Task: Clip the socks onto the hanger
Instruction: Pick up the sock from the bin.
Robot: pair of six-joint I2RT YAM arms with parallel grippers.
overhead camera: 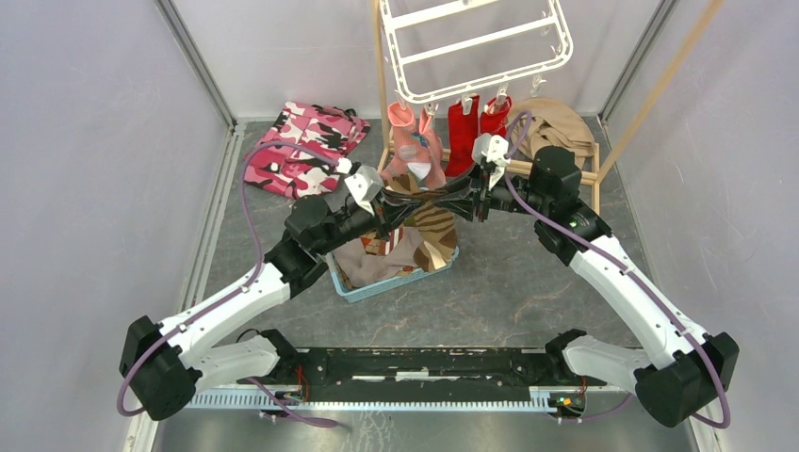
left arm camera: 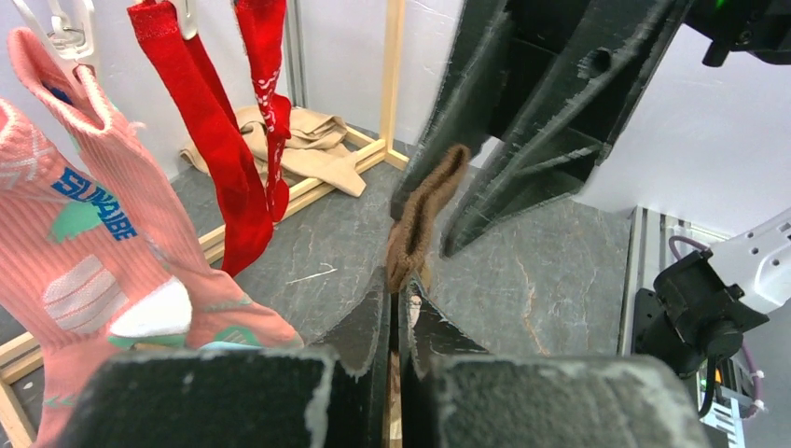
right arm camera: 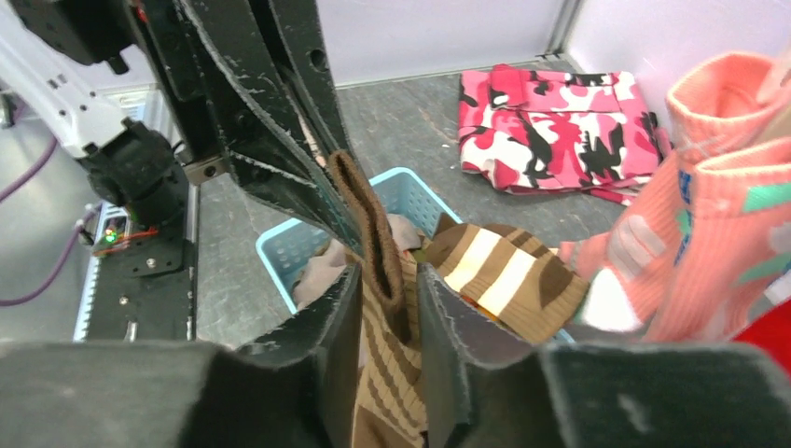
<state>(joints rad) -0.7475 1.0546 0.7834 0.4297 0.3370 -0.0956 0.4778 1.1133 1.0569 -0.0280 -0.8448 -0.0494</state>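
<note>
Midair, left pincer [left arm camera: 399, 317] clamps sock, right pincer [right arm camera: 387, 299] releases it [left arm camera: 424, 210].

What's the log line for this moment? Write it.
left gripper: shut on brown sock | right gripper: opening off brown sock | hanger: pink socks and red socks clipped

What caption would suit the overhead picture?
Left gripper holds a brown sock as right gripper lets go above a blue basket, beside pink socks and red socks clipped to the white hanger.
</note>
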